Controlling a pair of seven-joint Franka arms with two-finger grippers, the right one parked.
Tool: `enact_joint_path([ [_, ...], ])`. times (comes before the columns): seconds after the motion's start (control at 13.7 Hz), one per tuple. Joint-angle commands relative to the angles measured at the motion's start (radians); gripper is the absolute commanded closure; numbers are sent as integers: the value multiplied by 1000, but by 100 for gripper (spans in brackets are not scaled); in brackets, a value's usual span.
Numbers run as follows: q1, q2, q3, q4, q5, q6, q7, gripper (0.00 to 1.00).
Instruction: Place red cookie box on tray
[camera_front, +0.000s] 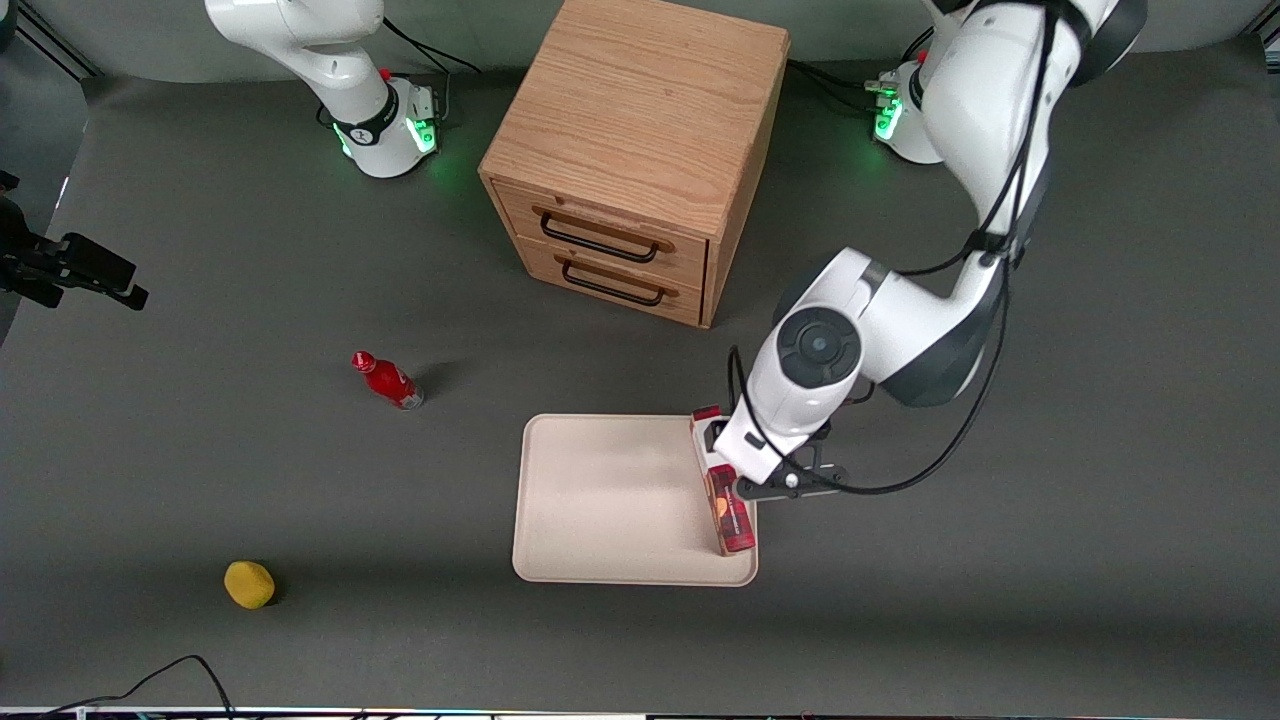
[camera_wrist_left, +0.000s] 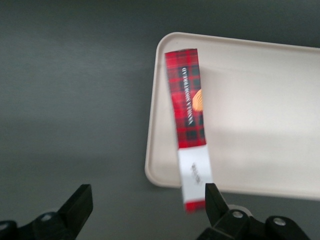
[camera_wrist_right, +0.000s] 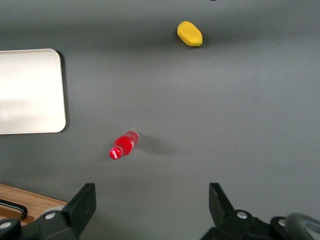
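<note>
A wooden drawer cabinet (camera_front: 640, 150) stands on the table. Nearer the camera lies the cream tray (camera_front: 610, 500). The red box (camera_wrist_left: 189, 120) stands on edge along the tray's rim at the working arm's end. The gripper (camera_wrist_left: 147, 210) hovers above it, fingers spread, touching nothing.

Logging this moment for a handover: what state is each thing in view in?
Dark red plaid cookie box: standing on its narrow long side on the tray's edge.
Cream-white rectangular tray: flat, otherwise bare.
Left gripper: open, above the box.
Wooden drawer cabinet: both drawers shut.
Small red bottle: lying on its side.
</note>
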Motion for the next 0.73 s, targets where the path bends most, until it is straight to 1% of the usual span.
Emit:
enact_joint_path([
  [0.0,73,-258,9,-271,-71,-5,122,0],
  [0.15,136,-386,9,-385,-73,-50,222,0],
  [0.29,188,-481,12,-445,-73,-112,296,0],
  [0.44,255,-570,26,-512,-87,-117,409,0],
  [0.58,262,-619,140,-542,-148,-140,591,0],
  [0.66,257,-630,188,-543,-150,-166,639,0],
])
